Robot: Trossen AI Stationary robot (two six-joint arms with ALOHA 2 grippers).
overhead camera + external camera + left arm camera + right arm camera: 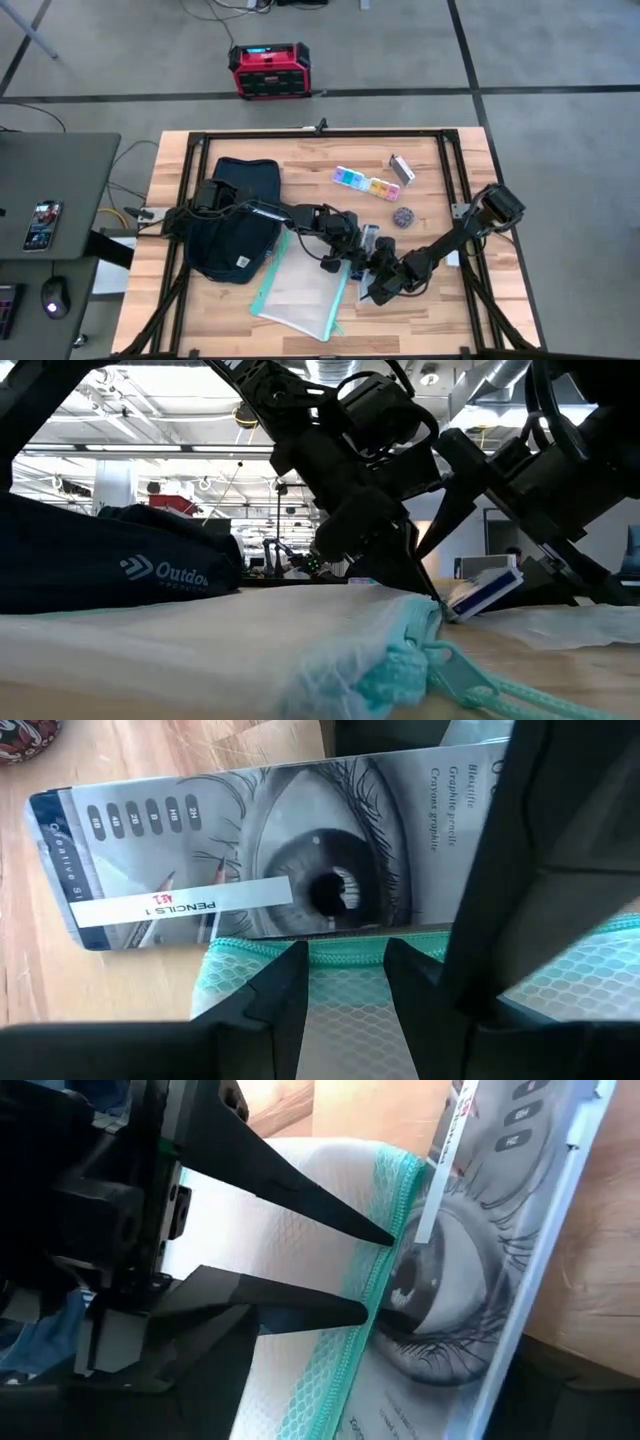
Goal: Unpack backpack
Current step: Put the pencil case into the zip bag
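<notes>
The wooden desk [300, 330] is standing on a grey floor marked with dark lines; a red-black box [269, 70] is sitting on that floor beyond its far edge.

The backpack [238, 220] is lying flat on the left half of the desk, its long axis running from the far edge toward the near edge. The low view is showing pale lettering on its side, which the high view is not showing.

A mesh zip pouch [300, 290] with teal trim is lying just beside the backpack, toward the near edge. The low view is showing its zipper pull close up, with a ceiling of lights and beams behind.

The left hand [350, 250] is hovering at the pouch's right edge, fingers [300, 1180] parted narrowly. The left wrist view is showing a pencil tin [250, 850] printed with an eye, touching the pouch's trim.

The right hand [380, 285] is sitting close alongside; its fingers are parted.

A pill organiser [365, 183] is lying near the far right.
</notes>
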